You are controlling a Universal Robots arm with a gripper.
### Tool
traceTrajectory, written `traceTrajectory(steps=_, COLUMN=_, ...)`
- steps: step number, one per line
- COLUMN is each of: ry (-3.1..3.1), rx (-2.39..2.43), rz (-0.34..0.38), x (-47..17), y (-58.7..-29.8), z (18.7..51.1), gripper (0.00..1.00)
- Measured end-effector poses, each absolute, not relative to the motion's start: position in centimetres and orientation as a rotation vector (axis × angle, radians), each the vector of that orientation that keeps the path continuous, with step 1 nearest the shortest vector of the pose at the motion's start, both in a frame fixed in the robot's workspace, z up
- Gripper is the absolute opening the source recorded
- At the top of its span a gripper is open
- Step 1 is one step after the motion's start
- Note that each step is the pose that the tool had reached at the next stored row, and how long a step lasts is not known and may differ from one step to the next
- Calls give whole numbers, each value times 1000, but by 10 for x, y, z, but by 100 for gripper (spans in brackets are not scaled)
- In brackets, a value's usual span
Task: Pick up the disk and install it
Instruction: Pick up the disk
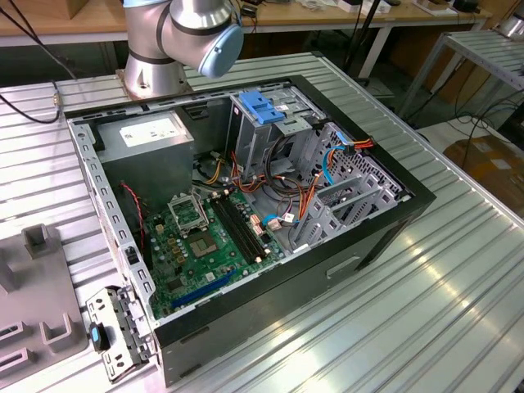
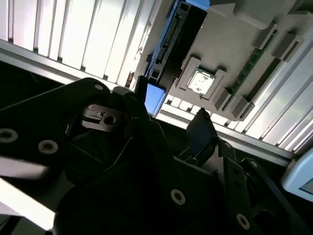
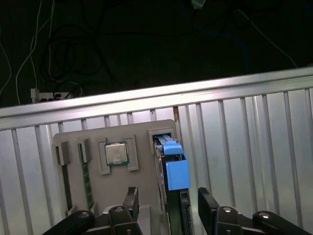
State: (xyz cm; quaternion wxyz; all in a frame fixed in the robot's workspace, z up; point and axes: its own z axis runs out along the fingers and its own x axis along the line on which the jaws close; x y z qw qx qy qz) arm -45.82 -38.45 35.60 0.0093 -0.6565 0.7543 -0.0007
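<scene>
Disk (image 3: 175,166): a flat silver-metal drive with blue plastic side rails. It stands on edge in a slot of the grey moulded parts tray (image 3: 98,134), seen from above in the first wrist view. The black two-finger gripper (image 3: 169,203) hangs right over it with its fingers spread, one each side of the drive. A gap shows on both sides, so it is not clamped. The second wrist view agrees: the blue rail end sits between the fingers (image 2: 203,129).

Status: nothing done yet, as far as I can judge. Pickup not made, install not started, both steps left.

Same tray: a square silver processor chip (image 3: 117,153) sits in a pocket just beside the disk slot, and green memory sticks (image 3: 88,183) stand in slots further over. They are near the drive but not between the fingers.

Exterior view: an open black computer case (image 1: 270,315) lies on its side on the ribbed aluminium table (image 1: 442,311). Inside are a green motherboard (image 1: 201,246), a grey power-supply box (image 1: 147,139) and a metal drive cage (image 1: 254,143) topped by a blue plastic latch (image 1: 262,106). An orange, red and blue cable bundle (image 1: 299,192) drapes around the cage and the bay beside it. That looks like the likeliest snag for a drive going in. The grey arm joint (image 1: 192,33) sits at the case's far side.
</scene>
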Motion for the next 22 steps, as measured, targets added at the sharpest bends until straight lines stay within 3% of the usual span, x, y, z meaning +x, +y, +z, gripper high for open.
traceTrajectory(steps=5, ry=2375, rx=-2069, rz=35, x=-458, y=-381, z=354, gripper=60)
traceTrajectory(steps=22, ry=2302, rx=-2149, rz=32, x=-464, y=-378, z=329, gripper=60)
